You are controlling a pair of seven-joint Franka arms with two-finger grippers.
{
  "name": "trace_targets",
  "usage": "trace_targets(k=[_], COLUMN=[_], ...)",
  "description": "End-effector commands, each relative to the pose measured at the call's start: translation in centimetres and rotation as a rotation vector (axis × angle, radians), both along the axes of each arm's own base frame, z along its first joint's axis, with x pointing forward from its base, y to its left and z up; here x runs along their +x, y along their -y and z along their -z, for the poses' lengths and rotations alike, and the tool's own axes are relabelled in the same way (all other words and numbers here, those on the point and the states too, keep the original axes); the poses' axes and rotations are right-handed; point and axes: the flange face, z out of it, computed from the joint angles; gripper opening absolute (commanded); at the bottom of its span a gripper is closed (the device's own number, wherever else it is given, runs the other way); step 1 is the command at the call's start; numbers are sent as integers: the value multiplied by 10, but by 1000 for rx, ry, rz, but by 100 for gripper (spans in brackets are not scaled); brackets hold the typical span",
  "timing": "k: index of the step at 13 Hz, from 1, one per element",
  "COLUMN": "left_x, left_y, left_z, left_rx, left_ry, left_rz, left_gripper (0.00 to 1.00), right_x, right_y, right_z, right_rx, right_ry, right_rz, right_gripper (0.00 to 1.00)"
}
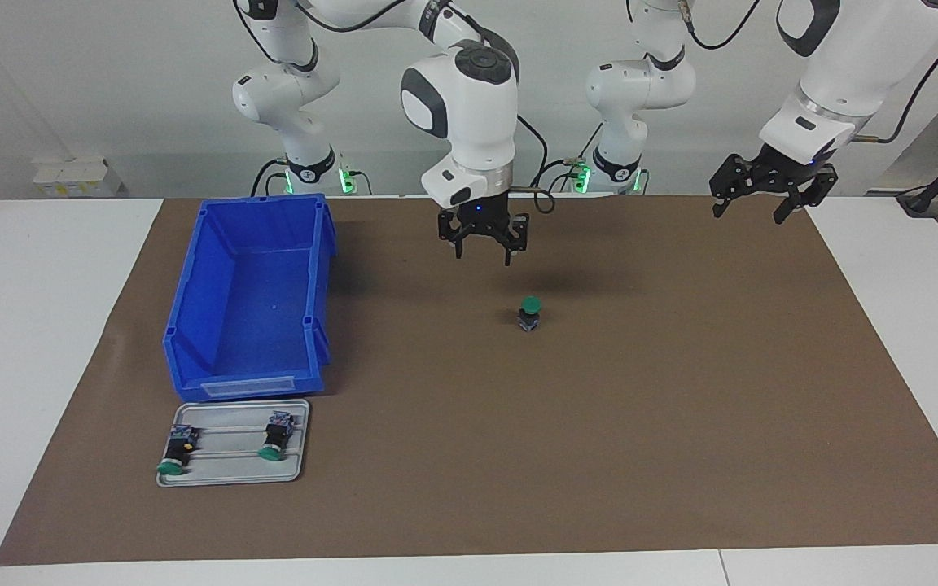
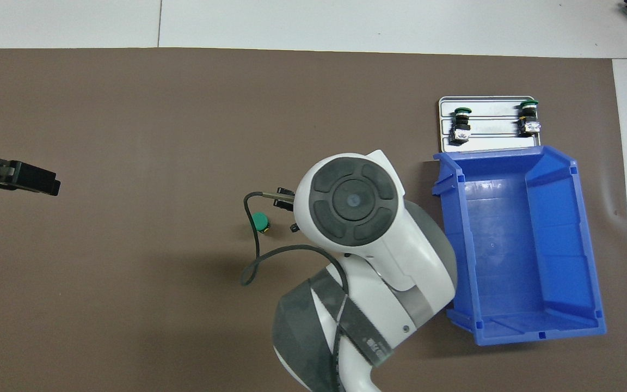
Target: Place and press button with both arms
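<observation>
The blue bin [image 1: 249, 297] at the right arm's end of the table holds nothing. Just beside it, farther from the robots, a grey tray [image 1: 233, 476] carries 2 spare buttons [image 1: 178, 448] lying on their sides, green caps pointing away from the robots. The button [image 1: 529, 313] stands upright on the brown mat [image 1: 599, 448] near the table's middle, round green cap on top, black body and grey-blue block beneath, touched by nothing. The right gripper [image 1: 482, 247] hangs above the mat close by it, fingers apart and empty. The left gripper [image 1: 770, 199] waits raised over the mat's edge at the left arm's end, fingers spread, empty.
</observation>
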Motion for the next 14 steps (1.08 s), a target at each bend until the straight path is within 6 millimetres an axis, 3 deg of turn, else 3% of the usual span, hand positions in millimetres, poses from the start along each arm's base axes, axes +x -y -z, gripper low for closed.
trace_targets(k=[1,4,5,7,10,14], left_x=[-9,-9,-9,-9,-9,-9], left_y=[-4,-4,-4,-4,-4,-4], left_z=[-1,-1,-1,-1,-1,-1], left_rx=[-2,-2,-2,-2,-2,-2], left_ry=[6,6,6,6,6,6], left_rz=[-2,-2,-2,-2,-2,-2], left_gripper=[100,100,100,100,100,100], right_x=[4,12,15,24,26,27], right_y=[-36,-81,-85,-83,-93,-89], right_z=[24,67,78,78,105,117], right_rx=[-31,-59,-65,-37,-22,-19], right_ry=[33,63,77,103,123,114], right_rz=[-17,-36,-43,-38,-64,-101], right_gripper=[87,86,86,86,86,85])
